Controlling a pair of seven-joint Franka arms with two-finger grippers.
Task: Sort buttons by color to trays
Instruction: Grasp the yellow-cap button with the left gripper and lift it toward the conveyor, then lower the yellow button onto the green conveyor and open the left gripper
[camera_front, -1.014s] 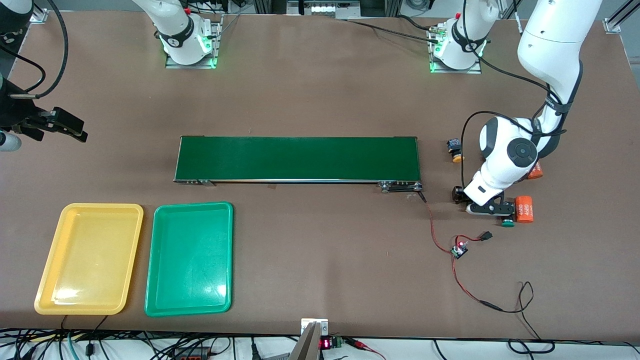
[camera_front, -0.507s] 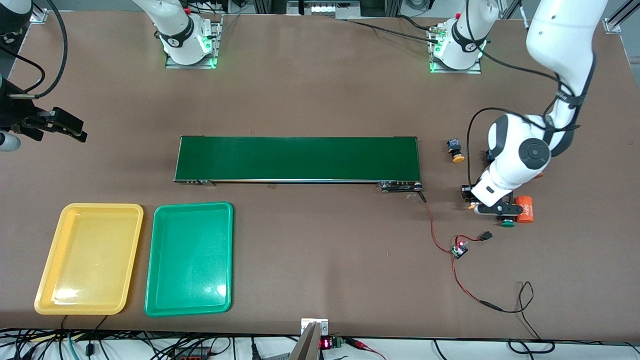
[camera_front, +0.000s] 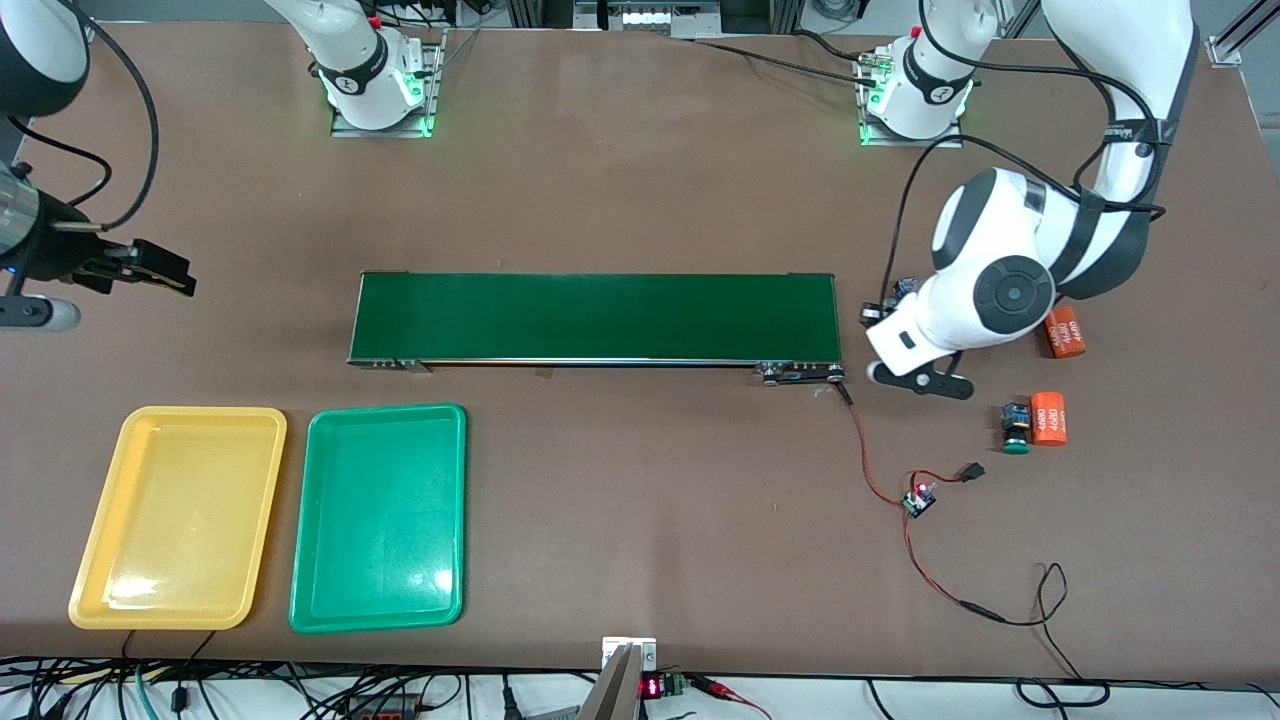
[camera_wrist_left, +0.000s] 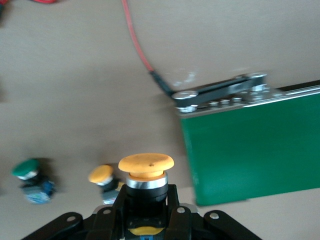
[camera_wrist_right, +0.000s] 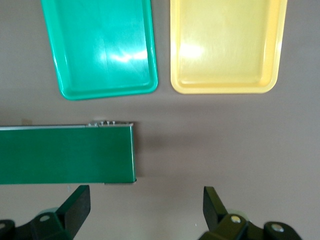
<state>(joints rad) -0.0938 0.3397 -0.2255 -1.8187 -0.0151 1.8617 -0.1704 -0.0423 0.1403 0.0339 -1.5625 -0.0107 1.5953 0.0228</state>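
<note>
Two trays, the yellow tray (camera_front: 178, 517) and the green tray (camera_front: 379, 517), lie side by side and bare at the right arm's end of the tabletop (camera_front: 640, 180), so no button is sorted yet. The left gripper (camera_wrist_left: 146, 210) hangs over the tabletop by the left-arm end of the conveyor belt (camera_front: 596, 317), its jaws pinching an orange-capped button (camera_wrist_left: 145, 172) by the body. On the tabletop the left wrist view shows a second orange-capped button (camera_wrist_left: 102, 176) and one green-capped button (camera_wrist_left: 29, 173); the front view shows a green-capped button (camera_front: 1016, 428) beside an orange cylinder (camera_front: 1048, 418). The right gripper (camera_wrist_right: 146, 210) waits over the belt's other end, jaws spread wide. All four buttons remain to be delivered, as I judge it.
</note>
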